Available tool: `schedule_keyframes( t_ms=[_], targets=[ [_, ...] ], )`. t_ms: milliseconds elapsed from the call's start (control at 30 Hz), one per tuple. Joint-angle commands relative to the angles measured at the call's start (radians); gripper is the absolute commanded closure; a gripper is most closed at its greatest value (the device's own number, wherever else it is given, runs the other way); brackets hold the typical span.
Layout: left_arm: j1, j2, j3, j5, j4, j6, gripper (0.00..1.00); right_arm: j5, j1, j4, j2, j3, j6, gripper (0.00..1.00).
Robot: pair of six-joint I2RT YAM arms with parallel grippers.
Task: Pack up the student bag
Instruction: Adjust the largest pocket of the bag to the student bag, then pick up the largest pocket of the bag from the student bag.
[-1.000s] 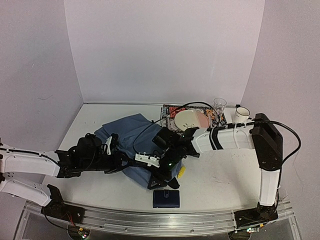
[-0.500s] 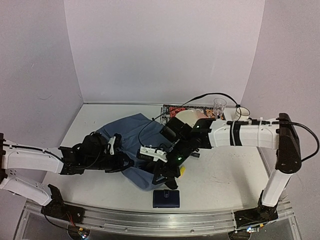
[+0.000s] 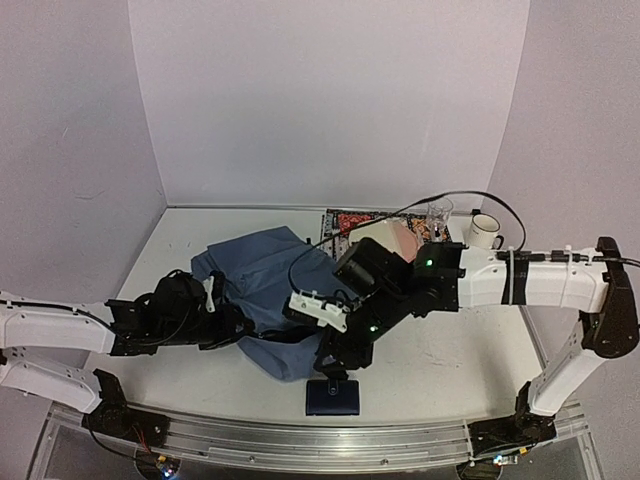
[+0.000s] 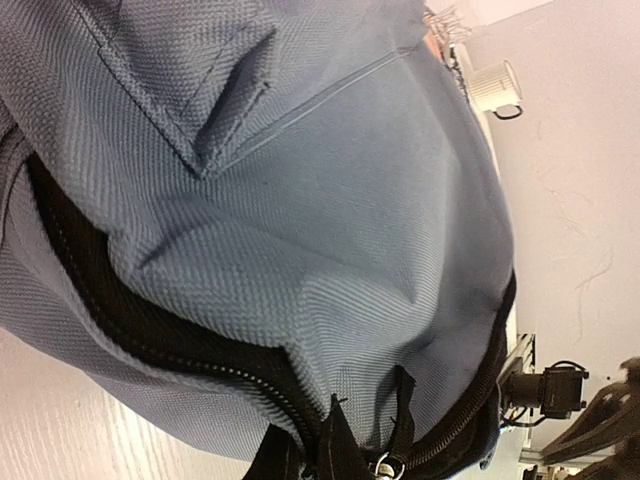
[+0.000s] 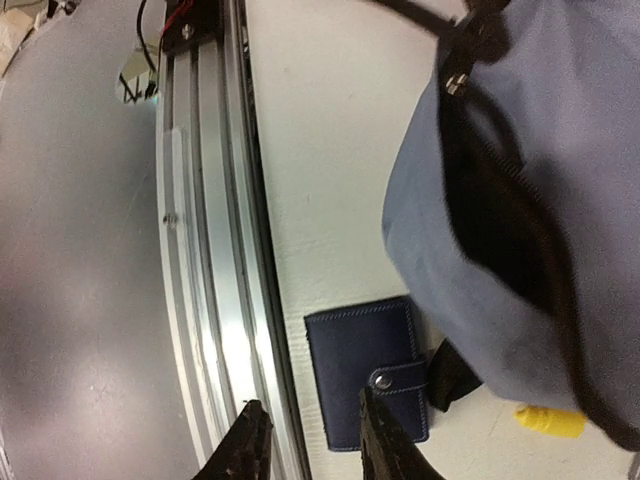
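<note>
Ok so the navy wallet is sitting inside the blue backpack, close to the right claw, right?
No. The navy wallet is sitting on the table beside the blue backpack, not inside it, close to the right claw. The right wrist view shows it.

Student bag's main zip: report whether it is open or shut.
Open. On the student bag, the right wrist view shows the black zip edges parted around a dark hollow.

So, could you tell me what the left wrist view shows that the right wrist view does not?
Only the left wrist view: a white mug and a clear glass beyond the backpack. Only the right wrist view: the navy wallet, a small yellow thing and the metal rail. Both: the backpack's blue fabric and black zip.
</note>
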Motion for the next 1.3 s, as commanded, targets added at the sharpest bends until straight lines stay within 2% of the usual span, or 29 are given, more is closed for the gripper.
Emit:
schedule_keyframes(
  t_ms=[0, 200, 367, 533, 733, 867, 1267],
  targets=[
    [0.015, -0.064, -0.042, -0.036, 0.116, 0.053, 1.0, 0.102, -0.005, 0.058, 0.07, 0.184, 0.189, 0.69],
    [0.013, -0.071, -0.041, -0.002, 0.132, 0.132, 1.0, 0.115, -0.005, 0.063, 0.237, 0.355, 0.297, 0.73],
    [0.013, -0.069, -0.03, 0.049, 0.139, 0.169, 1.0, 0.09, -0.005, 0.081, 0.334, 0.387, 0.299, 0.73],
    [0.013, -0.053, -0.038, 0.086, 0.137, 0.162, 1.0, 0.127, -0.015, 0.117, 0.361, 0.379, 0.153, 0.79],
    [0.013, -0.04, -0.032, 0.114, 0.137, 0.165, 1.0, 0.05, -0.038, 0.129, 0.367, 0.375, -0.065, 0.79],
    [0.013, -0.039, -0.024, 0.127, 0.136, 0.171, 1.0, 0.005, -0.059, 0.128, 0.368, 0.362, -0.143, 0.79],
    [0.013, -0.042, -0.014, 0.153, 0.134, 0.178, 1.0, 0.036, -0.063, 0.129, 0.415, 0.338, -0.341, 0.75]
  ],
)
